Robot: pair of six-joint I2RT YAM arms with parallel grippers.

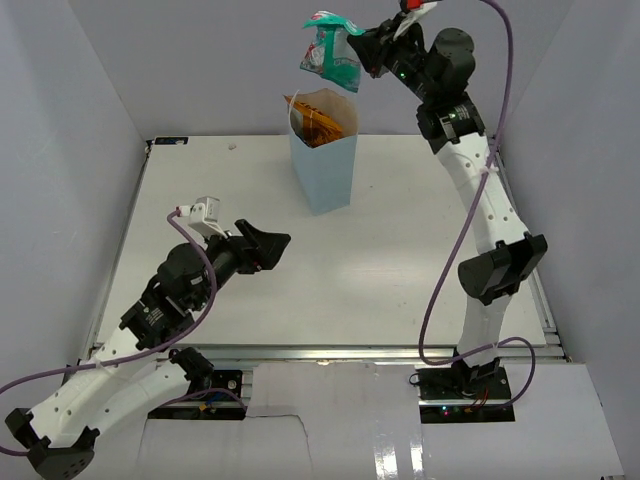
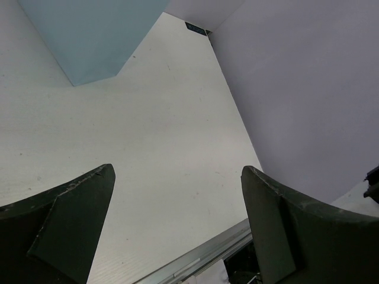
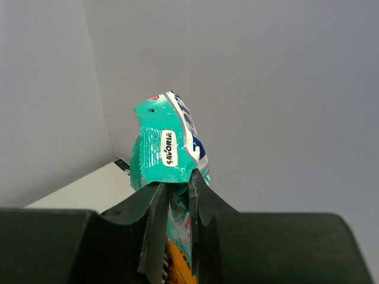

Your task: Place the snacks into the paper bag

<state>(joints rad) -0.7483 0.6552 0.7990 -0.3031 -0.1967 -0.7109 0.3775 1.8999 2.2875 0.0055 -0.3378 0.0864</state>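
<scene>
Pinching the teal pouch [image 1: 330,52] tight, my right hand [image 1: 362,48] holds it above the paper bag [image 1: 325,175]; my left hand [image 1: 272,244] is spread, empty, over the counter [image 1: 400,260].

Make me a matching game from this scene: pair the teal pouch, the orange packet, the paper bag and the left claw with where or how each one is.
Things:
1. teal pouch
2. orange packet
3. paper bag
4. left claw

States:
A. open and empty, over the table
B. standing upright on the table
C. pinched in the right claw, up in the air
D. sitting inside the bag

Pairs: 1-C, 2-D, 3-B, 4-A
</scene>
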